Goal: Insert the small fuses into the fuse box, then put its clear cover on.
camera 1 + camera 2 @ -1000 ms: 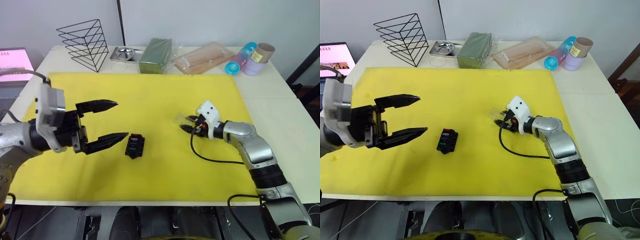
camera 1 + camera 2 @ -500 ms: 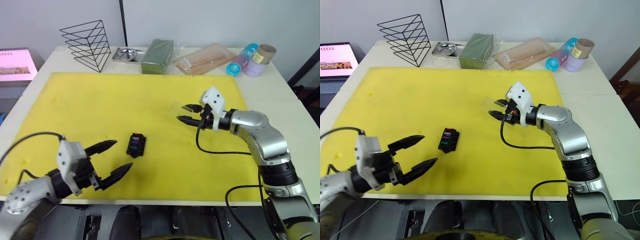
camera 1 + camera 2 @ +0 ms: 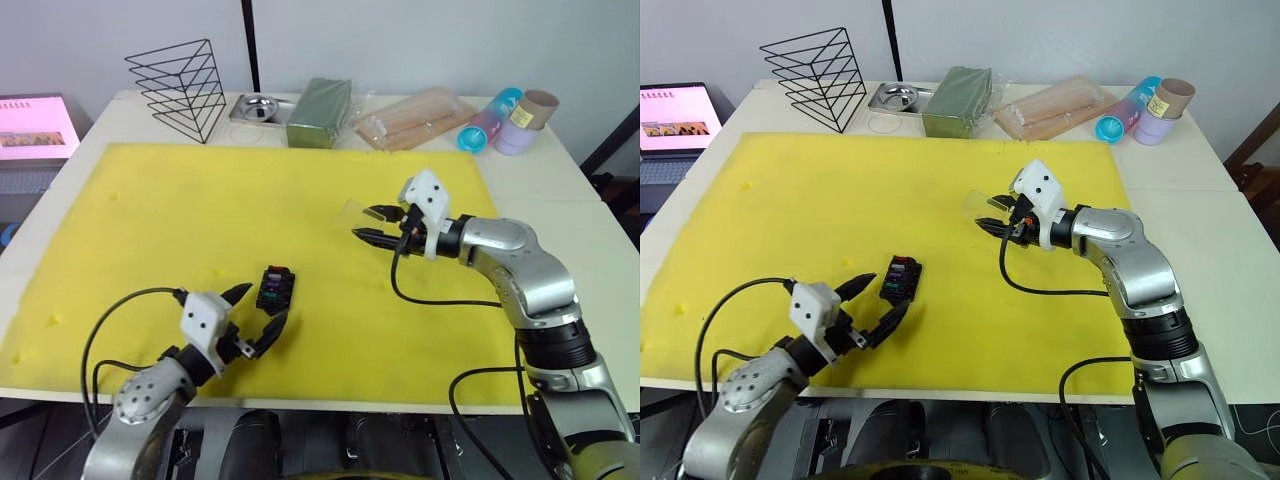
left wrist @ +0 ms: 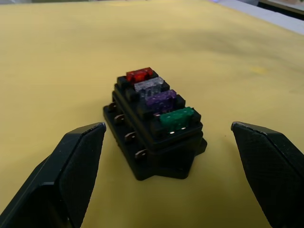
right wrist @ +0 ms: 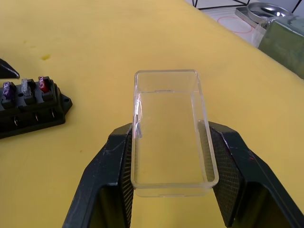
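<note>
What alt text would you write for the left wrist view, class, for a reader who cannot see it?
A small black fuse box sits on a yellow mat with four fuses seated in a row along its top: red, pale grey, purple and green. The left hand is open, one black finger on each side of the box, touching nothing.

This looks like a robotics lab or test room set up in an office space. A plain white desk (image 3: 560, 190) carries a yellow foam mat (image 3: 200, 220) as a work surface. Along the desk's far edge, from 11 to 1 o'clock, stand unrelated props: a black wire rack (image 3: 178, 88), a steel tray (image 3: 255, 106), a dark-green block (image 3: 320, 98), a packet of wooden sticks (image 3: 420, 115) and a blue-and-pink cup or bottle beside stacked lilac and brown cups. At 10 o'clock a laptop screen (image 3: 675, 108) glows. Bare pale walls stand behind.
</note>
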### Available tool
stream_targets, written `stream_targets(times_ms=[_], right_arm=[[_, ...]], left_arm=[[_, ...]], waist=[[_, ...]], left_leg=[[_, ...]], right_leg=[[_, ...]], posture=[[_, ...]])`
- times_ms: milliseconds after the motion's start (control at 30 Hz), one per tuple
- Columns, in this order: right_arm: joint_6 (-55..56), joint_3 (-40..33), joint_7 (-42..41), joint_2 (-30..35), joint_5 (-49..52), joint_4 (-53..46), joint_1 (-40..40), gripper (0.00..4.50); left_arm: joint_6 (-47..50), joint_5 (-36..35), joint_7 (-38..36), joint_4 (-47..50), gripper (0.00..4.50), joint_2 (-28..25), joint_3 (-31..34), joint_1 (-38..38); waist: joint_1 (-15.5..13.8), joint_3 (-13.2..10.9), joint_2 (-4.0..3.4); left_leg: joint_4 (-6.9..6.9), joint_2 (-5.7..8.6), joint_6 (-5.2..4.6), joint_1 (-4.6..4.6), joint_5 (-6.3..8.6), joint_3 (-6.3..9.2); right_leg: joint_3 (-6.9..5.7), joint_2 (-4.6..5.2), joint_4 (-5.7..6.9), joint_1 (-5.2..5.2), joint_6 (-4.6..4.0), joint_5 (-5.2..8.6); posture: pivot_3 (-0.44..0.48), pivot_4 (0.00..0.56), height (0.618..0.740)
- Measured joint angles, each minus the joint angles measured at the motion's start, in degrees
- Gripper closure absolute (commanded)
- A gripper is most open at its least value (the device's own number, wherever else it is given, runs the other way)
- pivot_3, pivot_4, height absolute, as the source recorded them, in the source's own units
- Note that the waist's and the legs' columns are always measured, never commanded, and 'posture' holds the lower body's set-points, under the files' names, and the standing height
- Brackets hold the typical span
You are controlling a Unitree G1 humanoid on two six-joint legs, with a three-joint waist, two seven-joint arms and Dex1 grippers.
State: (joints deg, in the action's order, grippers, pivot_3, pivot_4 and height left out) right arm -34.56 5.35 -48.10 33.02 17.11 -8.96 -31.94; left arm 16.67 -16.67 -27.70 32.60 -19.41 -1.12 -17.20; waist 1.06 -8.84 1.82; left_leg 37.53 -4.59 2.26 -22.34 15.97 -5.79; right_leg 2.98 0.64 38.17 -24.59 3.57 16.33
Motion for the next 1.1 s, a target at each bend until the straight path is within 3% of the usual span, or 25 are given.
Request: stream_targets(times_ms=[667, 1100], right_arm=[[-3.31, -0.42, -0.75, 4.3, 1.87, -3.71, 0.42, 2.69], [-7.37, -0.41, -0.73, 5.96, 3.4, -5.4, -0.72, 2.69]], left_arm=[[-0.09, 15.57, 20.55, -1.21, 0.0, 13.99, -11.43, -1.88], [2.51, 17.8, 24.82, -3.03, 0.0, 18.91, -13.52, 0.99]], waist=[[-0.23, 0.05, -0.06], [-0.59, 0.19, -0.32]], left_leg=[[0.13, 0.02, -0.1, -0.01, 0.06, 0.08], [0.47, 0.14, -0.36, -0.06, 0.2, 0.45]], right_leg=[[0.0, 0.02, -0.01, 0.08, 0.04, -0.02], [-0.02, 0.03, -0.03, 0.29, 0.03, -0.01]], posture=[[0.0, 0.15, 0.74], [0.0, 0.15, 0.74]])
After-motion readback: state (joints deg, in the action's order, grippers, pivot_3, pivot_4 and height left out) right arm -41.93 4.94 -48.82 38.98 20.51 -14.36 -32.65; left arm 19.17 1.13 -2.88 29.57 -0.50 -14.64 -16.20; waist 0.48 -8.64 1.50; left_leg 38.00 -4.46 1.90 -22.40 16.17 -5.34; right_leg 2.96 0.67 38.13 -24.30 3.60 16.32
